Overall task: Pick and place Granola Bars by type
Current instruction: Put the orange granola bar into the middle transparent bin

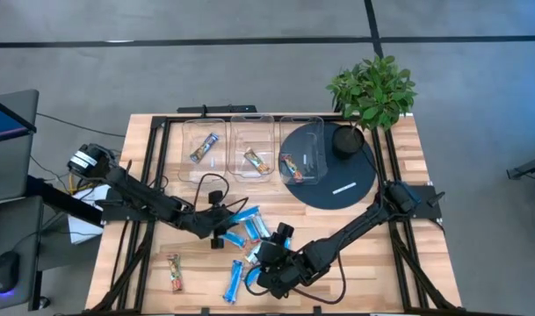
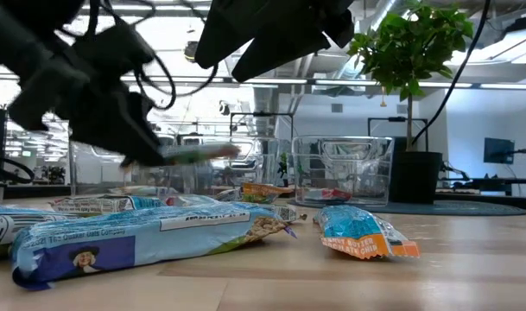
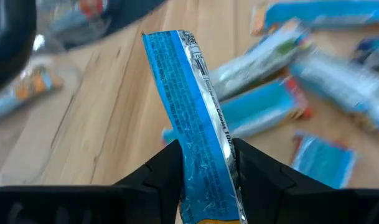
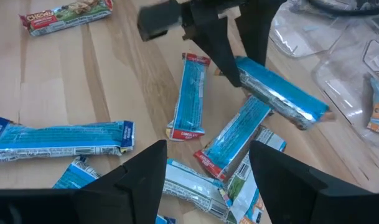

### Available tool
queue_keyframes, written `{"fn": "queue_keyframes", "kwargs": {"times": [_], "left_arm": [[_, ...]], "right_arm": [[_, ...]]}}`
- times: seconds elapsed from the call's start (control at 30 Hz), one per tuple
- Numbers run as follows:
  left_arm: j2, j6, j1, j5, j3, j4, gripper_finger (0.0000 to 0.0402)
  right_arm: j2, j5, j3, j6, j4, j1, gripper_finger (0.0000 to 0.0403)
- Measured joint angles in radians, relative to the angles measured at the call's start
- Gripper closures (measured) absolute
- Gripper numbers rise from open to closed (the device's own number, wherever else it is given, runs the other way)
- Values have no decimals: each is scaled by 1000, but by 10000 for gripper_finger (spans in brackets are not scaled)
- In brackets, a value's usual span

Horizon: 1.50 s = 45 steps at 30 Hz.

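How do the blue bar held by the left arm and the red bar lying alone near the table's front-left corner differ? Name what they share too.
The blue bar is gripped in the left gripper's jaws, lifted off the table; the red bar lies flat on the wood, untouched. The blue bar hangs by the pile of bars; the red bar lies apart. Both are oblong wrapped bars.

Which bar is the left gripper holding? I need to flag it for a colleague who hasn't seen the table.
Start at the three clear bins along the table's far edge, then come toward the pile of blue bars near the middle. The left gripper is shut on one blue bar there. It alone is lifted off the wood, pinched between dark fingers; the others lie flat.
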Motion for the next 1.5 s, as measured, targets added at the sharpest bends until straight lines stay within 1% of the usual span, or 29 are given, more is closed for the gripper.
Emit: {"fn": "queue_keyframes", "kwargs": {"times": [0.13,0.27,0.37,0.43,0.53,0.67,0.73,0.8,0.97,1.13,1.27,1.4,1.5], "left_arm": [[-59,58,-13,-53,22,-1,277],[-145,125,1,-164,34,0,277],[-210,170,50,-237,38,-3,277],[-245,189,105,-246,38,4,277],[-278,192,219,-190,38,2,276],[-273,179,389,-40,52,2,276],[-254,169,470,21,71,9,276],[-234,162,540,53,92,8,276],[-149,115,677,154,162,8,276],[-23,54,755,227,236,-19,276],[58,51,768,256,294,-68,276],[91,84,767,253,328,-91,273],[94,113,766,252,335,-101,261]], "right_arm": [[0,1,0,0,-1,5,182],[0,2,0,0,-3,10,182],[0,1,0,0,-3,11,182],[0,2,0,0,-3,11,182],[0,2,0,0,-3,10,182],[0,2,0,-4,-4,10,182],[0,2,0,-13,-3,10,182],[0,2,0,-15,-3,9,182],[0,2,0,-16,-4,9,182],[0,2,0,-16,-7,10,182],[0,1,0,-15,-13,15,182],[0,1,0,-16,-20,23,182],[0,0,0,-15,-23,28,182]]}}
